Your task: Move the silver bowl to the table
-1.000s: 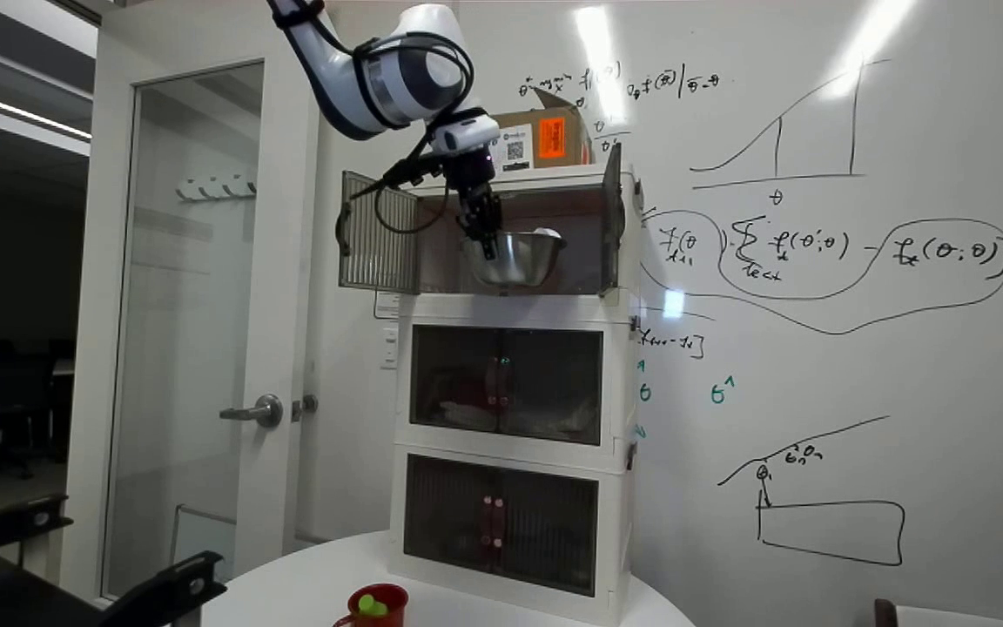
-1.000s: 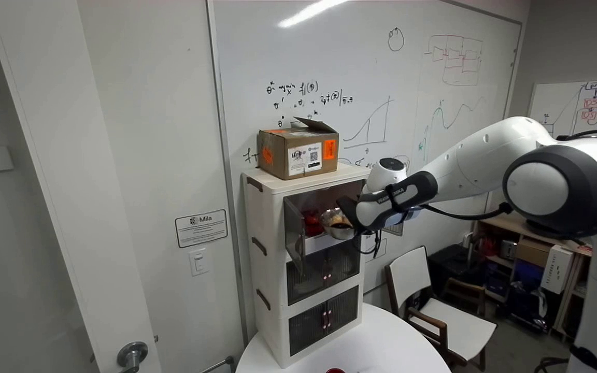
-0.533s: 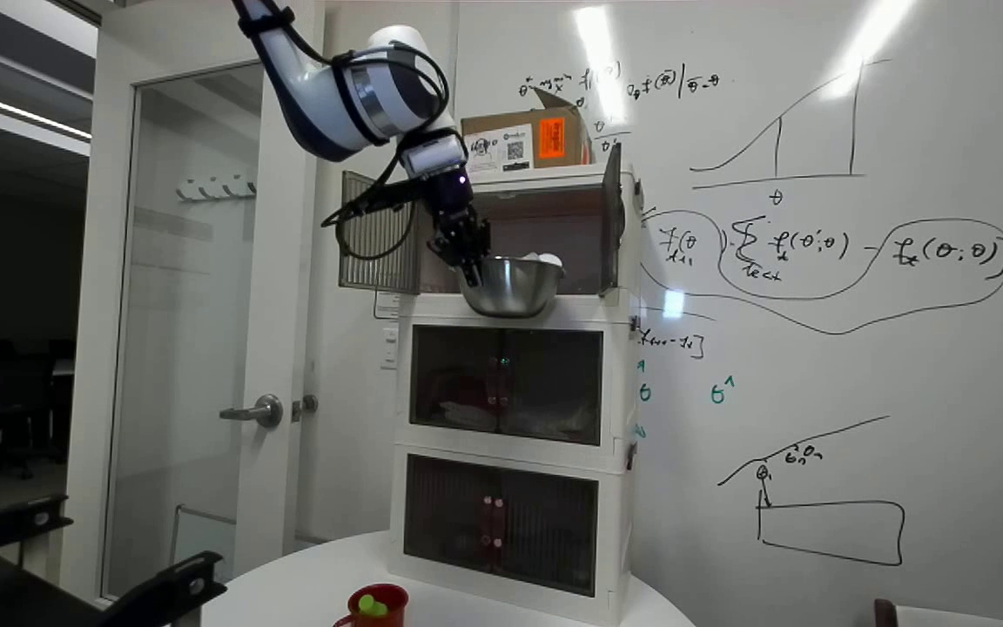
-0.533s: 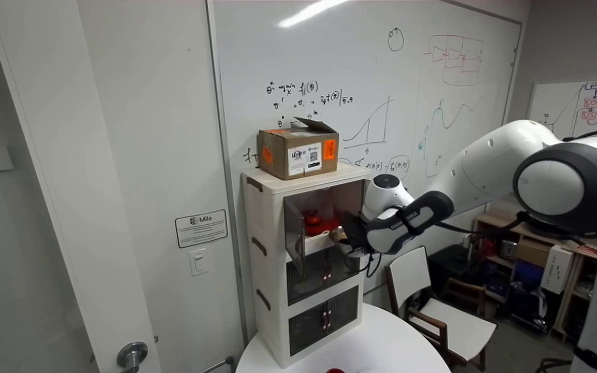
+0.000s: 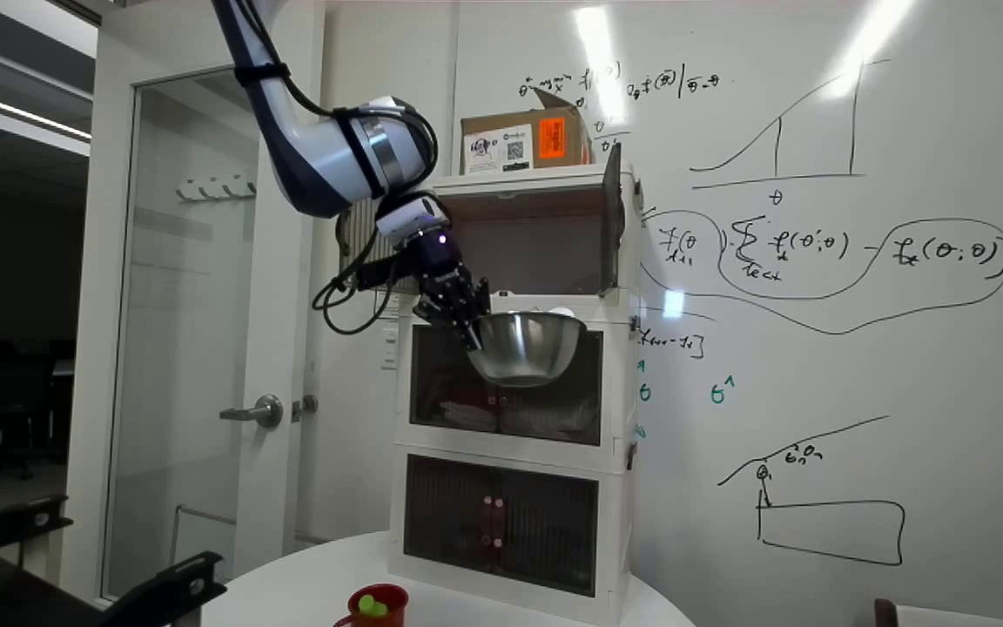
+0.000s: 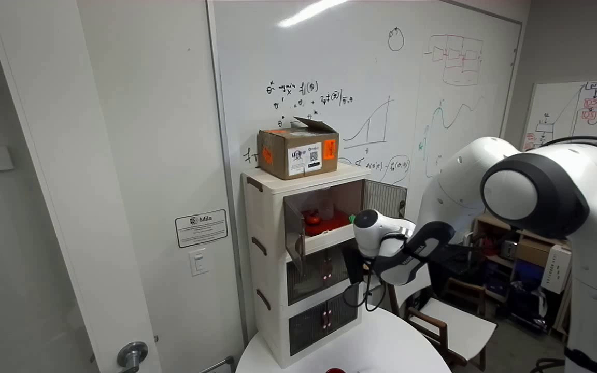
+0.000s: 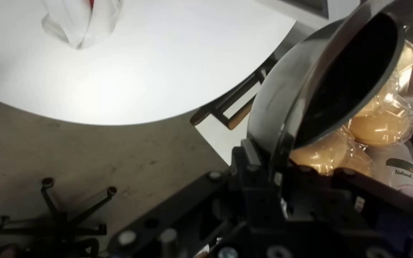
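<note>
1. Silver bowl point(image 5: 528, 353) lower than half a second ago: then level with the floor of the top compartment point(image 5: 545, 244), now in front of the middle doors point(image 5: 575, 414). Fingers point(image 5: 472, 335) and arm point(image 5: 327, 165) have come down with it.
2. Fingers pinching the bowl's wall at the rim, plainest in the wrist view. Rest of the bowl extends to one side of them, rim close to level in an exterior view.
3. Bowl in mid-air; surface point(image 5: 336, 566), round and white, well below the fingers.
4. Load in the bowl, just beside the fingers: yellowish items point(image 7: 382, 123) in clear plastic, a white container point(image 7: 403, 175) with printed lettering. Remainder hard to sort out.
5. Below the fingers, on the surface: red mug point(image 5: 394, 615), something green point(image 5: 371, 605) inside. Same spot as before.
6. Behind the fingers: white cabinet point(image 5: 610, 522), upper doors point(image 6: 386, 199) open. Above finger height, in the top compartment, a red pot point(image 6: 312, 218) and a red flat item point(image 6: 337, 223).
7. Well above the fingers: cardboard box point(image 5: 523, 144) on the cabinet, unmoved.
8. Wrist point(image 6: 379, 235) mostly hides fingers and bowl in an exterior view.
</note>
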### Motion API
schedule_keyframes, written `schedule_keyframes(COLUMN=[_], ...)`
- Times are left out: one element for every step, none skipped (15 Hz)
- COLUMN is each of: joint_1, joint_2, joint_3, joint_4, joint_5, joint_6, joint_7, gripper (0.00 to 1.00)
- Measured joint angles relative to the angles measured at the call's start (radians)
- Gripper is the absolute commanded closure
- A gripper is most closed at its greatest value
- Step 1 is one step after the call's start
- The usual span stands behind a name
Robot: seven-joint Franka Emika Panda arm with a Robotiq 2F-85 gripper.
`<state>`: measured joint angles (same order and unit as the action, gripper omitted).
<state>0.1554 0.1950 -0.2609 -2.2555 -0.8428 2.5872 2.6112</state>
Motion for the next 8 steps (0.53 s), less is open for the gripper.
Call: schedule_keyframes(joint_1=[-0.005, -0.011, -0.018, -0.021, -0.022, -0.022, -0.022, -0.022], joint_2=[0.023, 0.046, 0.069, 0.086, 0.097, 0.102, 0.103, 0.103], joint_3=[0.005, 0.013, 0.020, 0.024, 0.025, 0.025, 0.026, 0.026], joint_4=[0.006, 0.011, 0.017, 0.023, 0.031, 0.037, 0.040, 0.043], joint_5=[-0.048, -0.074, -0.086, -0.089, -0.089, -0.089, -0.089, -0.089], joint_6=[-0.035, -0.061, -0.074, -0.077, -0.078, -0.079, -0.080, -0.080], joint_7=[0.048, 0.075, 0.087, 0.092, 0.092, 0.092, 0.092, 0.092], gripper=[0.94, 0.94, 0.94, 0.94, 0.94, 0.94, 0.94, 0.94])
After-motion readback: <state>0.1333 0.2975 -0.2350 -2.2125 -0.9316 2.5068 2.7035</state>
